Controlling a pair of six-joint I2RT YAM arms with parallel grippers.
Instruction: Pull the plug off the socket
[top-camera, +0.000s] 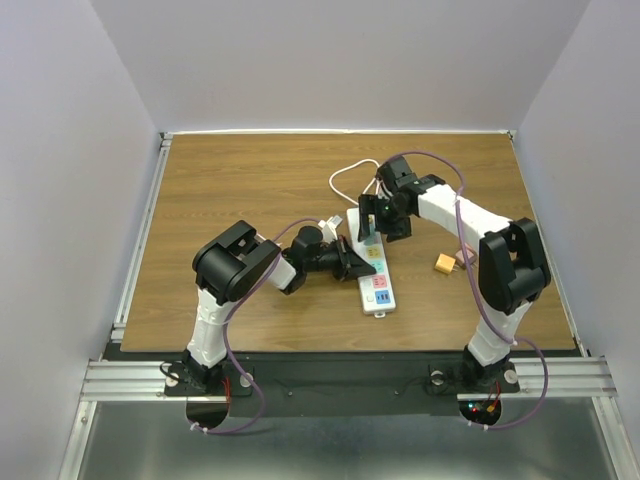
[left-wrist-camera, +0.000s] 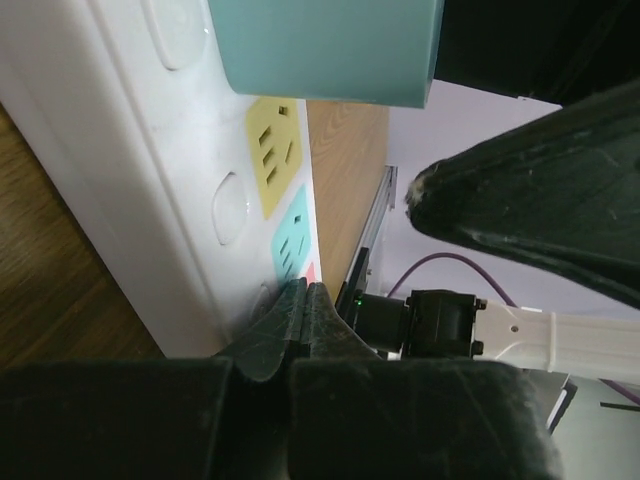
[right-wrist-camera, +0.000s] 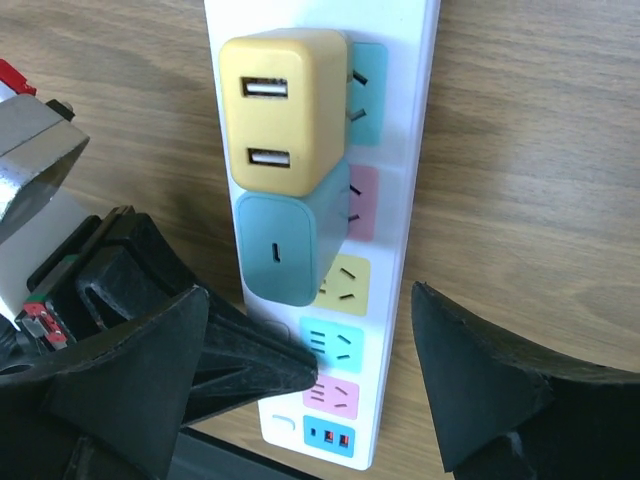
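Observation:
The white power strip (top-camera: 378, 290) lies mid-table, its blue end patch nearest me. In the right wrist view, a yellow two-port USB plug (right-wrist-camera: 285, 110) and a teal plug (right-wrist-camera: 290, 245) sit side by side in the strip (right-wrist-camera: 415, 120). My right gripper (right-wrist-camera: 308, 295) is open above the strip, one finger on each side, just below the teal plug and not touching it. My left gripper (left-wrist-camera: 305, 288) is shut and empty, its tips pressed on the strip (left-wrist-camera: 130, 150) beside the teal outlet. It also shows in the right wrist view (right-wrist-camera: 305, 365). The teal plug (left-wrist-camera: 330, 50) is just beyond the tips.
The strip's white cord (top-camera: 345, 180) loops toward the back of the table. A small orange block (top-camera: 444, 263) lies on the wood right of the strip. Both grippers (top-camera: 352, 262) (top-camera: 385, 220) crowd over the strip. White walls enclose the table.

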